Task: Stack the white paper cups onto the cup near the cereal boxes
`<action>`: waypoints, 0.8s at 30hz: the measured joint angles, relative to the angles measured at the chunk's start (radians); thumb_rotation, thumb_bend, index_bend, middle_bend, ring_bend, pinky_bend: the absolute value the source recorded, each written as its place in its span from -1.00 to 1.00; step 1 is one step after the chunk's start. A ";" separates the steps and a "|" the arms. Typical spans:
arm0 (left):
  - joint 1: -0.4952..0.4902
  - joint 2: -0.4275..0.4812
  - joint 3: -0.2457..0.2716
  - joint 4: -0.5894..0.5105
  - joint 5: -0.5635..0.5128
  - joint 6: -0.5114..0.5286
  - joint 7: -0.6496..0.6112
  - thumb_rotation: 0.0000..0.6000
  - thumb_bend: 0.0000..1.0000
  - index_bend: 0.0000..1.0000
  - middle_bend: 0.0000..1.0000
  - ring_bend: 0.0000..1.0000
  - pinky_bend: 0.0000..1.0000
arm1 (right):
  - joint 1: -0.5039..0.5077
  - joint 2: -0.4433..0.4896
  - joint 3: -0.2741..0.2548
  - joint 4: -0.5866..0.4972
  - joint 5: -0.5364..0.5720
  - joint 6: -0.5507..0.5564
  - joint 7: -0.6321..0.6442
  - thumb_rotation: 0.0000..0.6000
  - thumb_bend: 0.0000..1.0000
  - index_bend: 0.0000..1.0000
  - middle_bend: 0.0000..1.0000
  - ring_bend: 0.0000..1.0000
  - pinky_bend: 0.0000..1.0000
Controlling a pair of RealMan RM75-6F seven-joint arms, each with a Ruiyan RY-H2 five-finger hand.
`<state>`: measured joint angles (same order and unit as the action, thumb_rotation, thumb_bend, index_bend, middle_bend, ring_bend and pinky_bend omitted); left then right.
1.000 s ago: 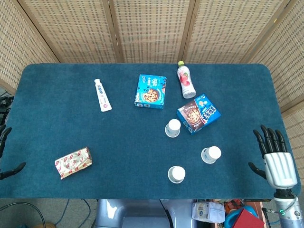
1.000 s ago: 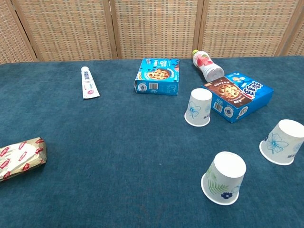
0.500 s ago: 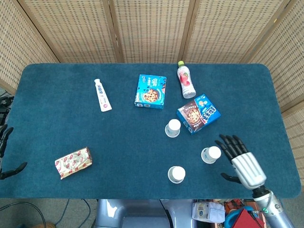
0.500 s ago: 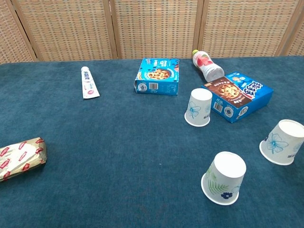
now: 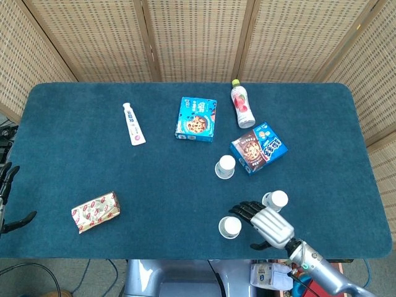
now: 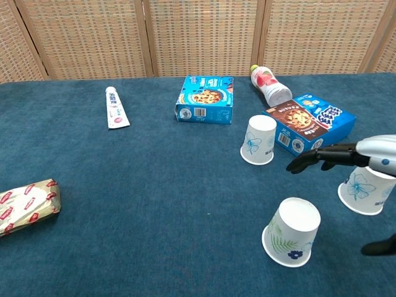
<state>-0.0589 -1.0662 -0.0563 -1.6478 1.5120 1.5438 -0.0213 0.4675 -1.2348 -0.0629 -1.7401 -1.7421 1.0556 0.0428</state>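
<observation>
- Head view: my right hand (image 5: pixel 265 222) hangs over the near part of the table (image 5: pixel 74 136), between the two nearer cups, fingers spread apart and stretched toward the left, holding nothing.
- My left hand (image 5: pixel 7 198) shows only at the left edge, off the table; its fingers look apart, with nothing in them.
- The target cup (image 5: pixel 225 166) stands upside down just left of the brown-fronted cereal box (image 5: pixel 258 148), touching or nearly touching it.
- The flower cup (image 5: pixel 275 201) stands upside down on the right, just beyond my right hand.
- The leaf cup (image 5: pixel 229 227) stands upside down nearest the front edge, just left of my fingertips; I cannot tell whether they touch it.
- The blue cereal box (image 5: pixel 197 119) lies farther back, and a pink bottle (image 5: pixel 242 104) lies on its side to its right.
- A toothpaste tube (image 5: pixel 133 124) lies far left; a gold snack packet (image 5: pixel 95 211) lies near left.
- In the chest view my right fingers (image 6: pixel 315 158) reach in from the right, above the leaf cup and beside the flower cup.
</observation>
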 measured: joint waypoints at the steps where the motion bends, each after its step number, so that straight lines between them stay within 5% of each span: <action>1: 0.000 0.000 0.000 0.000 0.001 0.001 0.000 1.00 -0.65 -1.00 -1.00 -1.00 -1.00 | 0.004 -0.010 0.003 0.002 0.007 -0.008 -0.004 1.00 -0.61 -0.58 -0.40 -0.54 -0.45; 24: 0.001 0.010 -0.004 0.007 -0.006 0.001 -0.033 1.00 -0.65 -1.00 -1.00 -1.00 -1.00 | 0.049 -0.168 0.051 0.091 0.151 -0.090 -0.125 1.00 -0.21 -0.18 0.00 -0.18 -0.20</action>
<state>-0.0576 -1.0561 -0.0601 -1.6408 1.5062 1.5445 -0.0546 0.5163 -1.4026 -0.0118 -1.6494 -1.5907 0.9657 -0.0826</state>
